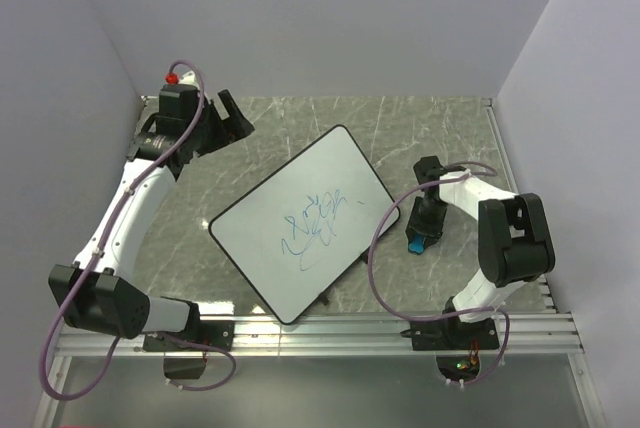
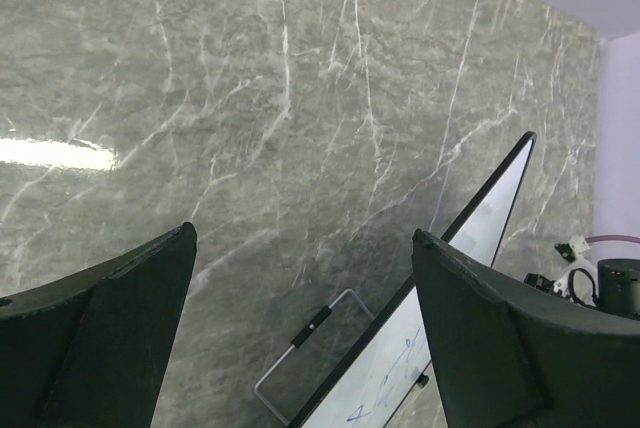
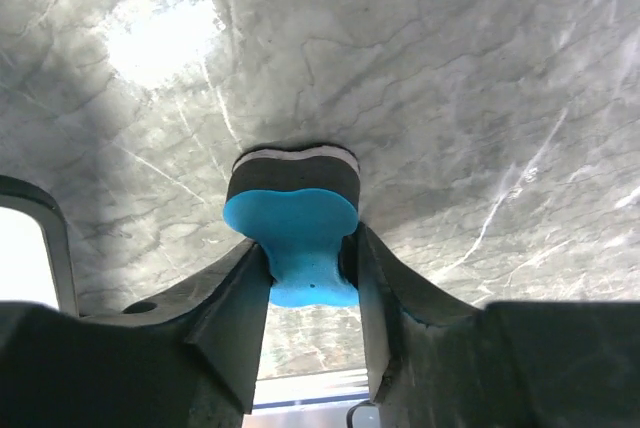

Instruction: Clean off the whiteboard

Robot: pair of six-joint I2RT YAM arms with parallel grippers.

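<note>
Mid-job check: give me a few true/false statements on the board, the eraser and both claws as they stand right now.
1. The large white rectangular whiteboard with the thin black rim bears blue scribbles. True.
2. The right claw is empty. False: its fingers are closed on the small blue foam eraser.
3. The left claw is open with nothing between its fingers. True.
4. The eraser is on the whiteboard. False: it is off the board, over the grey marble tabletop to the board's right.
</note>
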